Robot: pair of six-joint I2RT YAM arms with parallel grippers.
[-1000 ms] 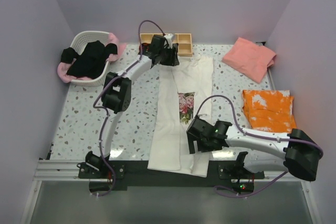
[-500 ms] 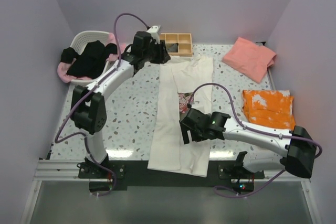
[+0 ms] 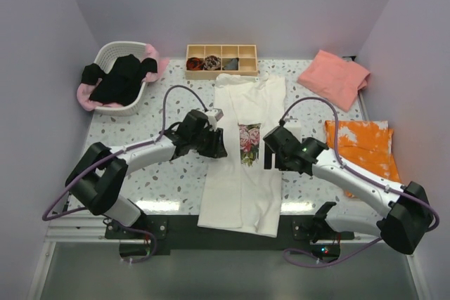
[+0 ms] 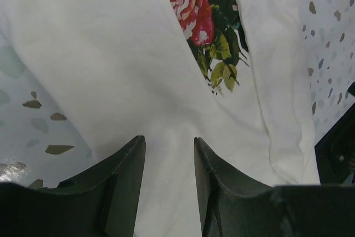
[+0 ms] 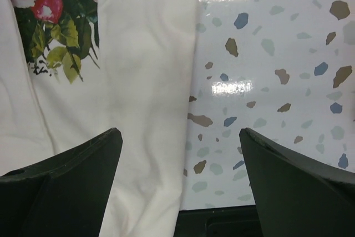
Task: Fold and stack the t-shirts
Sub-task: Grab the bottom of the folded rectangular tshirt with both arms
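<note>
1. Speckled terrazzo counter [image 3: 176,166] carries everything.
2. Cream-white cotton t-shirt with a rose print [image 3: 235,180], folded into a long strip, lies mid-counter. It runs from near the far edge to past the near edge.
3. White plastic basket [image 3: 123,109] in the far left corner holds a black t-shirt [image 3: 116,79] and a light pink t-shirt [image 3: 84,98].
4. Orange-and-white mottled folded cloth [image 3: 358,147] lies by the right edge.
5. Salmon-pink folded t-shirt [image 3: 334,77] sits in the far right corner.
6. Wooden compartment tray [image 3: 221,73] stands at the far edge.
7. Right gripper [image 5: 180,137] is spread wide over the strip's right border, holding nothing.
8. Left gripper [image 4: 169,142] hovers over the strip's left part with its fingers narrowly parted, gripping nothing.
</note>
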